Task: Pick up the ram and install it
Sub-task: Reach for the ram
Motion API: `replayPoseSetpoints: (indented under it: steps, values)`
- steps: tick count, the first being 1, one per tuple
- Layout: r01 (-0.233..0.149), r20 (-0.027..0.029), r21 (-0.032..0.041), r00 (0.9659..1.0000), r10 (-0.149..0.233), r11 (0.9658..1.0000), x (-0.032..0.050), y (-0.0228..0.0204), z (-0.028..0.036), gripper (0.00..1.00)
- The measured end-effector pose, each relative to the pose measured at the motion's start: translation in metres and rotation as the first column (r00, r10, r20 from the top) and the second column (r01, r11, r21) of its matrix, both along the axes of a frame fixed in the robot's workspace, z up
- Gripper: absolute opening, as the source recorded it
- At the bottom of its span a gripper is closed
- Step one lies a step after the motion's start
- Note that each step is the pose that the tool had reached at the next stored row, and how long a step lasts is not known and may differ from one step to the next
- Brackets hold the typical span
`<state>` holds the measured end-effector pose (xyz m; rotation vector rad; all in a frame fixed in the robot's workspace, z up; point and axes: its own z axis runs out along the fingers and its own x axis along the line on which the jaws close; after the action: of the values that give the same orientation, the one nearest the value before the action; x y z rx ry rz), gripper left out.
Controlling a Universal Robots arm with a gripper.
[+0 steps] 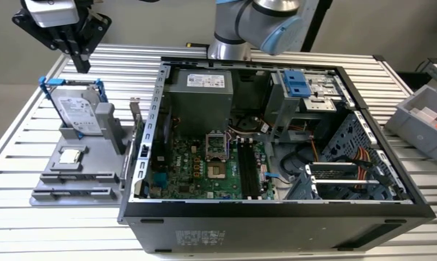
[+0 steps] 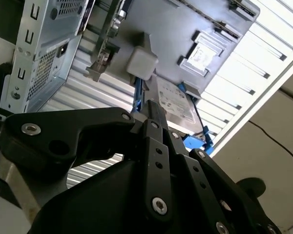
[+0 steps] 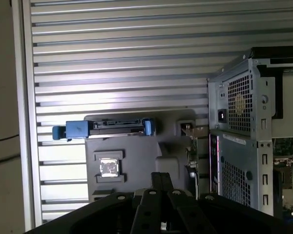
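Observation:
My gripper (image 1: 81, 66) hangs high over the far left of the table, its black fingers pressed together and holding nothing. Below it a grey fixture (image 1: 55, 163) carries a silver hard drive in a blue frame (image 1: 79, 111) and a small square chip (image 1: 69, 156). In the first wrist view the gripper (image 3: 161, 179) is over the fixture, near the chip (image 3: 109, 167). The ram is hidden from me: two long narrow holders (image 1: 79, 176) at the fixture's front show just a dark slit. Long black slots (image 1: 248, 168) lie on the motherboard in the open case.
The open computer case (image 1: 276, 209) fills the table's middle, and its wall stands right beside the fixture. A thin card with a metal bracket (image 1: 135, 117) stands upright between them. A grey bin (image 1: 422, 122) sits at the exterior view's right. The arm's base (image 1: 233, 32) is behind the case.

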<state>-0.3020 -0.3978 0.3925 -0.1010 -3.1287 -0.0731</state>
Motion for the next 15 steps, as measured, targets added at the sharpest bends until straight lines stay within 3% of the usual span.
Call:
replayPoseSetpoints:
  steps: [15]
  values:
    - [0.000, 0.0001, 0.0001, 1.0000, 0.000, 1.0000, -0.0151, 0.0001, -0.0001, 0.00]
